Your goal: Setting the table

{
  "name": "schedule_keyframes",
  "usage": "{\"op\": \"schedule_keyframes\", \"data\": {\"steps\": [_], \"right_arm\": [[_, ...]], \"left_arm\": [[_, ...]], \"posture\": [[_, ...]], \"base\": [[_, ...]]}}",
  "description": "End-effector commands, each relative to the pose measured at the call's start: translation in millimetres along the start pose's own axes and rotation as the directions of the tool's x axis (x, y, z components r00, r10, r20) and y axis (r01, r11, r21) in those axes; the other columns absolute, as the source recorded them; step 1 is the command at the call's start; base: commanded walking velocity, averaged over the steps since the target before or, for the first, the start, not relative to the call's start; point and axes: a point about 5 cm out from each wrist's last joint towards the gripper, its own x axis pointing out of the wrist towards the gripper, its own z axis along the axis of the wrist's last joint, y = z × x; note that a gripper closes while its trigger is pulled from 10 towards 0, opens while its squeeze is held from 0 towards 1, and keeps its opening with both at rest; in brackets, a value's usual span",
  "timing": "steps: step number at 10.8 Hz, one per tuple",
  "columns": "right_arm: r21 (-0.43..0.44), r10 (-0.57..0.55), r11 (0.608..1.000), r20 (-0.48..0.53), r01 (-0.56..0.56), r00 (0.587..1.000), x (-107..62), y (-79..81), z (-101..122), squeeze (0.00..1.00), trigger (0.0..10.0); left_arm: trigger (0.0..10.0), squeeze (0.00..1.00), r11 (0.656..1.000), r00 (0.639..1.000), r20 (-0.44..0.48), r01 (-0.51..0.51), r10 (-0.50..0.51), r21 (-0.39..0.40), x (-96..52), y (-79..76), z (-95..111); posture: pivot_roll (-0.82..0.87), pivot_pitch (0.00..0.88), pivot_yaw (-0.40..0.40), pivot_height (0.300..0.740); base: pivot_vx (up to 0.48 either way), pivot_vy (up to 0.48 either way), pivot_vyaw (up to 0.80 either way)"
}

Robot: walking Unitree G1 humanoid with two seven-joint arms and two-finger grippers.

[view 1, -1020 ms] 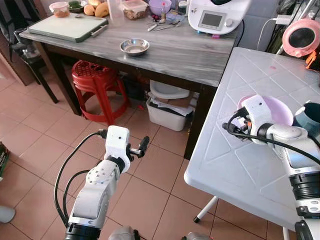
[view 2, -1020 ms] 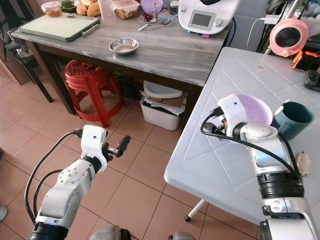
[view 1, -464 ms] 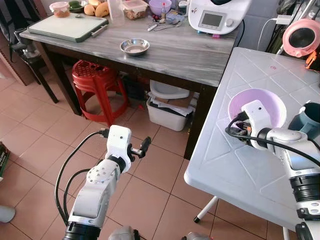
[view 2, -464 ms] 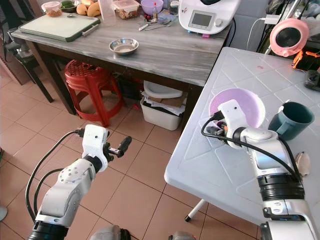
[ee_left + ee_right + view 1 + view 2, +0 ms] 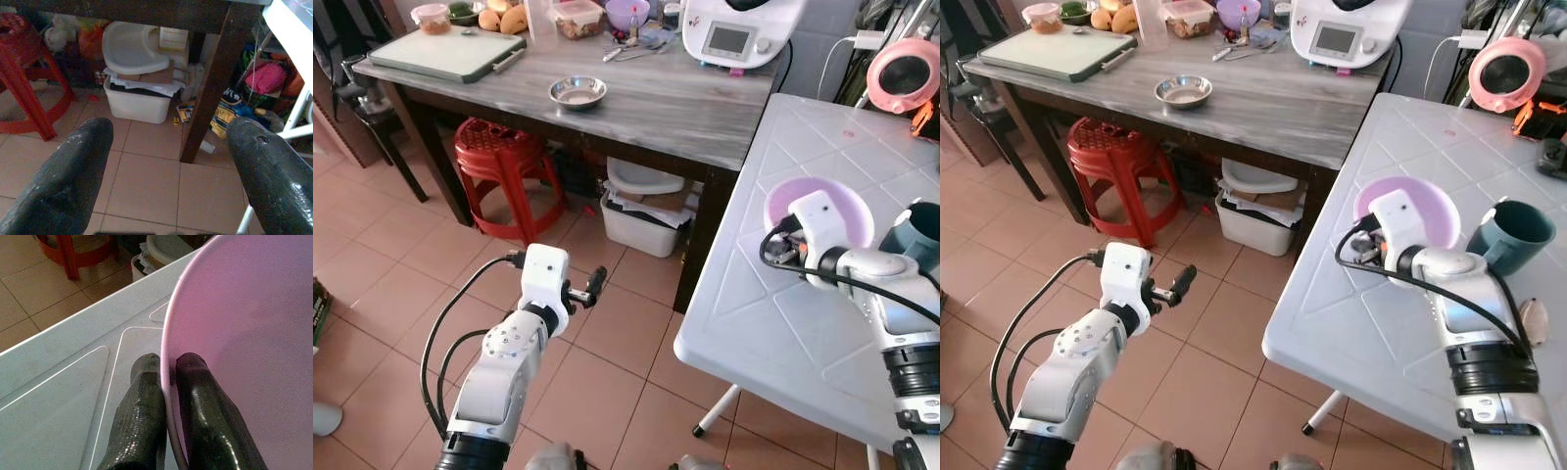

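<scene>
Left eye view shows you a white plastic desk [image 5: 822,323] on the robot's right, with a grey wooden desk [image 5: 675,103] behind it. A pink bowl [image 5: 847,196] sits on the white desk, near the edge facing the wooden one, and a teal mug [image 5: 925,230] stands just beside it. Your right arm's wrist covers the bowl's near rim. Your left tool [image 5: 590,287] hangs idle over the tiled floor.

Right eye view shows the same scene. On the wooden desk you can see a small steel bowl [image 5: 1182,91], a green cutting board [image 5: 1053,51] and a white kitchen machine [image 5: 1342,29]. Its screen is too small to read, and no brand or writing is legible anywhere.

Left wrist view shows the left tool's two black fingers [image 5: 63,181] spread wide with nothing between them. Beyond are a red stool [image 5: 22,88] and a white bin [image 5: 137,100].

Right wrist view shows the right tool [image 5: 168,377] pinching the pink bowl's rim, one finger outside and one inside, pressed close on the thin wall.

To do this step well, keep the bowl level while you lift it off the white desk, steer it away from the mug, and keep hold of the rim.
</scene>
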Motion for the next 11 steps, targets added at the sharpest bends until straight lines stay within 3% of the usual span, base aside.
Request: {"op": "schedule_keyframes", "data": {"steps": [1,2,3,5,6,7,9,11], "right_arm": [[-0.028,0.021,0.999,-0.01,-0.021,1.0,2.0,8.5,-5.9,0.0,0.0],[-0.074,0.058,0.996,0.025,-0.056,0.998,4.9,26.8,-5.3,0.0,0.0],[-0.084,0.056,0.995,0.025,-0.053,0.998,7.3,34.6,-12.5,0.0,0.0],[-0.056,0.02,0.998,0.088,-0.015,0.996,9.0,39.3,-13.1,0.0,0.0],[-0.016,-0.028,0.999,0.177,0.031,0.984,7.1,42.6,-6.9,0.0,2.1],[0.018,-0.11,0.994,0.298,0.109,0.948,3.4,49.5,1.5,0.0,10.0],[0.075,-0.221,0.975,0.435,0.21,0.873,-1.8,68.8,6.7,0.0,10.0],[0.106,-0.261,0.965,0.493,0.24,0.83,-3.6,86.1,8.9,0.0,10.0]], "left_arm": [[10.0,0.0,1.0,1.0,0.021,-0.021,0.021,0.002,0.9,5.3,4.0],[10.0,0.0,0.999,0.998,0.045,-0.052,0.052,-0.001,1.6,10.6,7.1],[10.0,0.0,0.995,0.993,0.057,-0.097,0.099,-0.022,2.1,18.7,8.3],[10.0,0.0,0.992,0.99,0.064,-0.126,0.127,-0.016,2.3,26.3,8.3],[10.0,0.0,0.99,0.987,0.068,-0.143,0.144,-0.016,0.0,28.9,7.1],[10.0,0.0,0.986,0.983,0.077,-0.163,0.166,-0.033,-3.4,32.0,5.1],[10.0,0.0,0.98,0.971,0.132,-0.195,0.2,-0.047,-0.1,36.8,12.1],[10.0,0.0,0.971,0.947,0.213,-0.239,0.24,-0.03,3.0,40.1,22.6]], "posture": [[-0.07,0.0,0.013,0.74],[-0.07,0.0,0.014,0.74],[-0.06,0.0,0.015,0.74],[-0.06,0.0,0.014,0.74],[-0.05,0.0,0.009,0.74],[-0.05,0.0,0.016,0.74],[-0.04,0.0,0.026,0.74],[-0.04,0.0,0.023,0.74]], "base": [[0.0,0.0,0.0],[0.0,0.0,0.0],[0.0,0.0,0.0],[0.0,0.0,0.0],[0.0,0.292,0.0],[0.0,0.48,0.0],[0.0,0.48,0.0],[0.0,0.48,0.0]]}}
